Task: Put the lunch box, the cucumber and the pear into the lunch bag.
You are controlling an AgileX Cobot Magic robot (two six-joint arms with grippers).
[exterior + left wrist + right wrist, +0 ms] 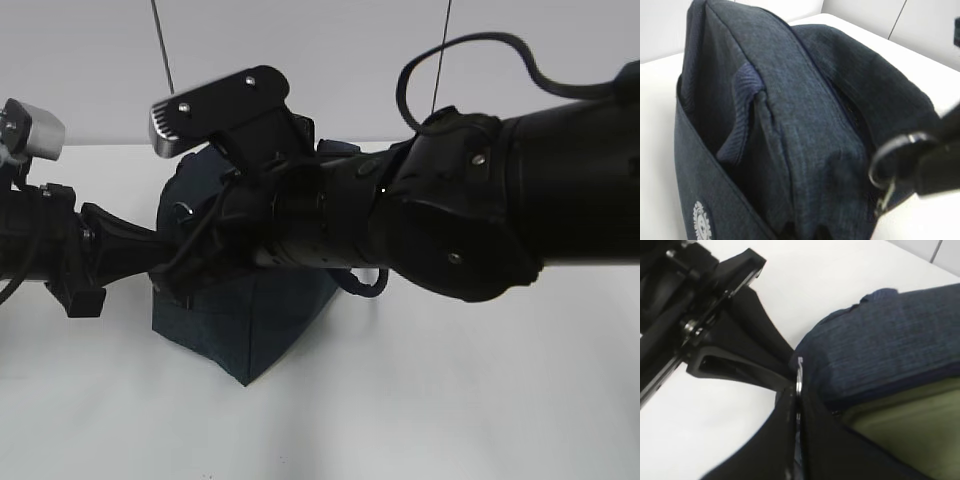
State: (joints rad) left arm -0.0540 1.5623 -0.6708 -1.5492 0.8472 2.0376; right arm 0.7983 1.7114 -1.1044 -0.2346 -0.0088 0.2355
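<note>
**Both grippers at bag's zipper end**

Your R gripper [796, 390]: fingers pressed together, clamped on silver ring pull [799, 375], lunch bag [880, 345] just beyond the tips. Pale green surface [910, 425] shows beneath bag's fabric, lunch box lid probably. L gripper [940, 160]: closed, ring beside it; whether it grips, can't tell.

Soft, even light falls from above; the white worktop [450, 400] is bright, with faint shadows. Both wrist views are blurred, and the black arms lose detail.
</note>
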